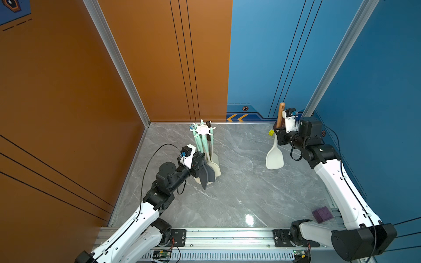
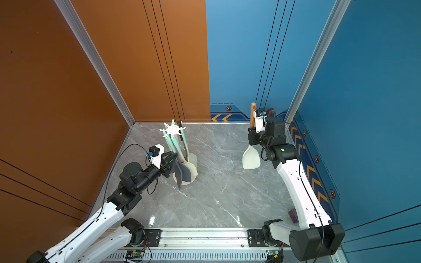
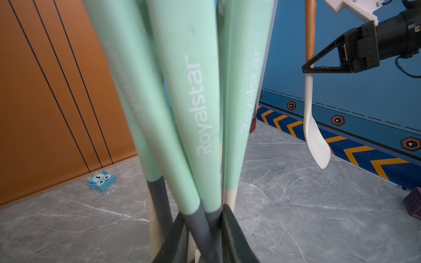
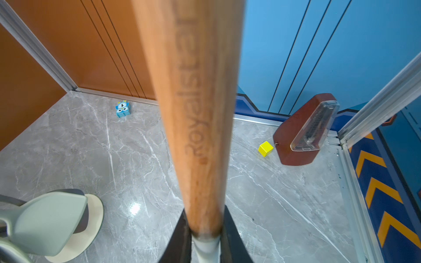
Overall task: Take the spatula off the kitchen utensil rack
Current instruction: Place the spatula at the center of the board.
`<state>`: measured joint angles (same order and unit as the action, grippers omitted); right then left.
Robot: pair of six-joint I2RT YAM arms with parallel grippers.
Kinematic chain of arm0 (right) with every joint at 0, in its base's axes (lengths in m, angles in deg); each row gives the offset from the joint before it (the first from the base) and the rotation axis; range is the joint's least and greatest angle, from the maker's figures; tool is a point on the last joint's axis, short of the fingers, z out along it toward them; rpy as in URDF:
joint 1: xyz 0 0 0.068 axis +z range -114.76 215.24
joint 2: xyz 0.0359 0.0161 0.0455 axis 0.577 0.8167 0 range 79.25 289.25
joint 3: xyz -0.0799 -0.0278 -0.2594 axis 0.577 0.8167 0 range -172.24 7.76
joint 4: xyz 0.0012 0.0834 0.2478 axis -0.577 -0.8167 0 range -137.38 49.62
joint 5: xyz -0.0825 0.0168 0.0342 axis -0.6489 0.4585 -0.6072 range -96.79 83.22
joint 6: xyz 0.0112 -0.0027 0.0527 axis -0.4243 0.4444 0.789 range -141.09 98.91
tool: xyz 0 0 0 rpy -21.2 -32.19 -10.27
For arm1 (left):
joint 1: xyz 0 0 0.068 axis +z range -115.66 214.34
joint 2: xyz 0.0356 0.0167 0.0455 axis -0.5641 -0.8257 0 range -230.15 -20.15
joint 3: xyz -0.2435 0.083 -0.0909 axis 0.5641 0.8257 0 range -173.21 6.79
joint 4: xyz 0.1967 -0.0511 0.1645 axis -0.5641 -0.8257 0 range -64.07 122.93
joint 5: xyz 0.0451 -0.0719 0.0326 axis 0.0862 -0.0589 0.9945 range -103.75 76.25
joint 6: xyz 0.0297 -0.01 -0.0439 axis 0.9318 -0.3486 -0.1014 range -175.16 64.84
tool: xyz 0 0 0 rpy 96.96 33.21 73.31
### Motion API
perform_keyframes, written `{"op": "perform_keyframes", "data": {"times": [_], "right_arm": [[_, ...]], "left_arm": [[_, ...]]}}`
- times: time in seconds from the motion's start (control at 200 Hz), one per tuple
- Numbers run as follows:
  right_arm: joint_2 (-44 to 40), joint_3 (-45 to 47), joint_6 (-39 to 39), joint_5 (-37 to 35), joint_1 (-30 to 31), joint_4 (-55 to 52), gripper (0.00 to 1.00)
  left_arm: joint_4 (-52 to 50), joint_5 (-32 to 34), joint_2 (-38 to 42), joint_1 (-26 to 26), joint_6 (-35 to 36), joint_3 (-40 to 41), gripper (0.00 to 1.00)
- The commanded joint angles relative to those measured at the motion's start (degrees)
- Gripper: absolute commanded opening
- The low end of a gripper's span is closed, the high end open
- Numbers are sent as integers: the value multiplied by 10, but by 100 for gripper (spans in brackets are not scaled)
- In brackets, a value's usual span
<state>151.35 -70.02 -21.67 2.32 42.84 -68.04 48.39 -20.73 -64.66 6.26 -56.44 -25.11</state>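
Right gripper (image 1: 278, 130) clamps the spatula (image 1: 275, 158) by its handle near the counter's (image 1: 239, 193) far right corner. Left gripper (image 1: 201, 160) pinches mint-handled utensils (image 1: 198, 143) on the kitchen utensil rack (image 1: 202, 129).

One rack (image 1: 202, 129), one spatula (image 1: 275, 159) (wood-handled), one yellow cube (image 4: 265, 148), one metronome (image 4: 287, 148), one owl (image 4: 123, 109).

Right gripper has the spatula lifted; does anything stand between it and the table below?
Nothing visible does. The spatula hangs from the right gripper, well apart from the kitchen utensil rack, and no object lies on the table under its blade. The yellow cube sits farther back, not beneath it.
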Motion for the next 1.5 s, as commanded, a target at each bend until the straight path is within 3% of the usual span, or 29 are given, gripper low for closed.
{"op": "perform_keyframes", "data": {"times": [0.0,0.37,0.515,0.716,1.001,1.341,1.496], "right_arm": [[25,-36,-21,13,-26,-48,0],[108,-131,-52,28,-62,-107,0],[161,-165,-72,2,-83,-130,0],[245,-231,-85,25,-127,-159,0],[320,-319,-104,9,-134,-205,0],[492,-542,-152,32,-156,-396,0],[516,-559,-155,60,-169,-419,0]], "left_arm": [[-35,-2,-3,1,19,10,26],[-34,0,-5,1,22,10,26],[-35,2,-4,1,23,10,27],[-34,3,-11,1,26,9,27],[-34,4,-16,0,32,7,27],[-34,4,-24,0,35,5,27],[-34,6,-24,0,36,6,27]]}}
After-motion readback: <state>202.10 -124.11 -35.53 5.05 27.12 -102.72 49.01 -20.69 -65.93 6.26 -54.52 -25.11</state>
